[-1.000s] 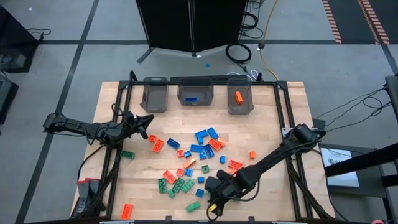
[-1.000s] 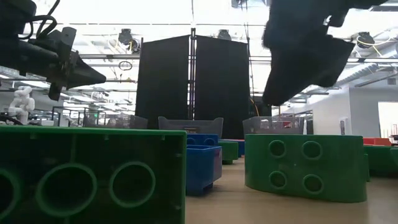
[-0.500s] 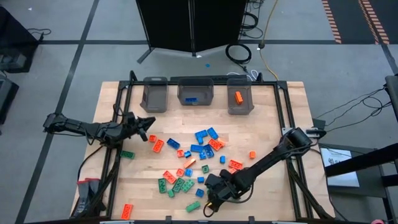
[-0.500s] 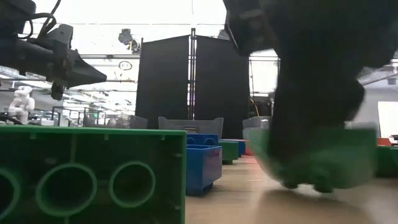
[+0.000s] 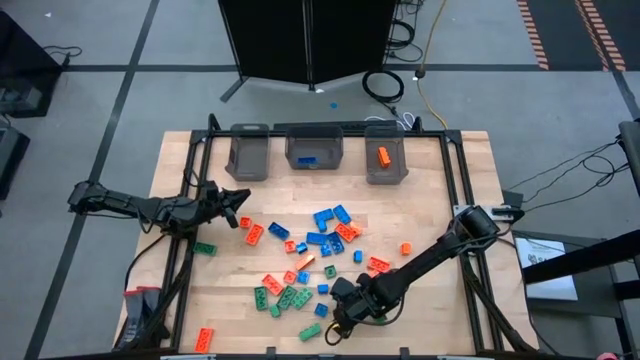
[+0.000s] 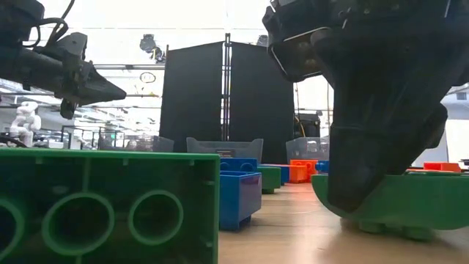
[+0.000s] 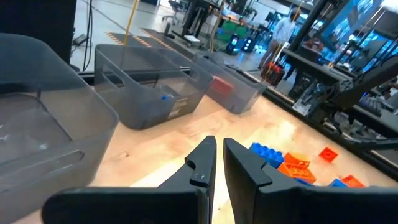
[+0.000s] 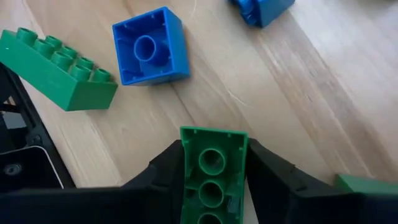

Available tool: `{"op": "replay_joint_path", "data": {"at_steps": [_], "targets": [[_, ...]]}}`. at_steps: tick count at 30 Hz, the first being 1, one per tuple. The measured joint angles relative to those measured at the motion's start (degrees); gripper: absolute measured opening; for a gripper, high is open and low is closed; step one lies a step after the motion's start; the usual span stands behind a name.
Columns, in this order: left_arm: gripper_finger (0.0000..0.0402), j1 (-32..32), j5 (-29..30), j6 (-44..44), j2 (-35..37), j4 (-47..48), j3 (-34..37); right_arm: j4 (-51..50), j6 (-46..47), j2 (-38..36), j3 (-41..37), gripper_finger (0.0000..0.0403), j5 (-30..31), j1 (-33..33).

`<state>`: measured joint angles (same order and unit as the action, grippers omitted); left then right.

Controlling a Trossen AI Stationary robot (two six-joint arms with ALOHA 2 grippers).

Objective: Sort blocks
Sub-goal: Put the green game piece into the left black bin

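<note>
Your right gripper [image 8: 213, 163] has its two dark fingers pressed against both long sides of a green studded plastic brick [image 8: 212, 168], hollow underside facing the wrist camera, round sockets showing. It sits near the front edge of the wooden table [image 5: 430, 190], just right of the middle. In the low view the brick [image 6: 410, 205] tilts, one end lifted off the wood, where half a second ago it was a blur under the gripper. The arm has slid a little toward the table's middle since a second ago.

Beside it lie a square blue plastic brick [image 8: 149, 46], upside down, and a long green studded brick [image 8: 59, 68], both apart from the held one, with bare wood between them. The rest of the green, blue and orange-red blocks [image 5: 320, 245] scatter across the table's middle, thickest just behind and left of your gripper.

Three grey translucent rectangular bins [image 5: 317, 152] line the far edge; the middle one holds a blue piece, the right one an orange piece.

Your left gripper [image 7: 216, 163] hovers near the left edge, fingers almost together with only a thin slit, nothing between them, unmoved since earlier.
</note>
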<state>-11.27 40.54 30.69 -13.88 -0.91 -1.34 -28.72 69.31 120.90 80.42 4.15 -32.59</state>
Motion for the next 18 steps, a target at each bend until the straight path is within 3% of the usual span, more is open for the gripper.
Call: {"op": "replay_joint_path", "data": {"at_steps": [5,10,15,18], "targets": [[0.0033,0.0,0.0,0.1,0.0,0.0,0.0,-2.7,-2.2,-1.0,2.6,0.0121,-0.1,1.3],[0.0033,0.0,0.1,0.4,0.0,0.0,0.0,-13.2,-8.7,-4.4,11.8,0.0121,5.0,5.1],[0.0033,0.0,0.1,0.5,0.0,0.0,0.0,-21.3,-21.1,-5.6,23.9,0.0121,13.6,11.6],[0.0033,0.0,0.1,0.5,0.0,0.0,0.0,-18.6,-31.2,-5.6,28.6,0.0121,16.0,18.0]]}}
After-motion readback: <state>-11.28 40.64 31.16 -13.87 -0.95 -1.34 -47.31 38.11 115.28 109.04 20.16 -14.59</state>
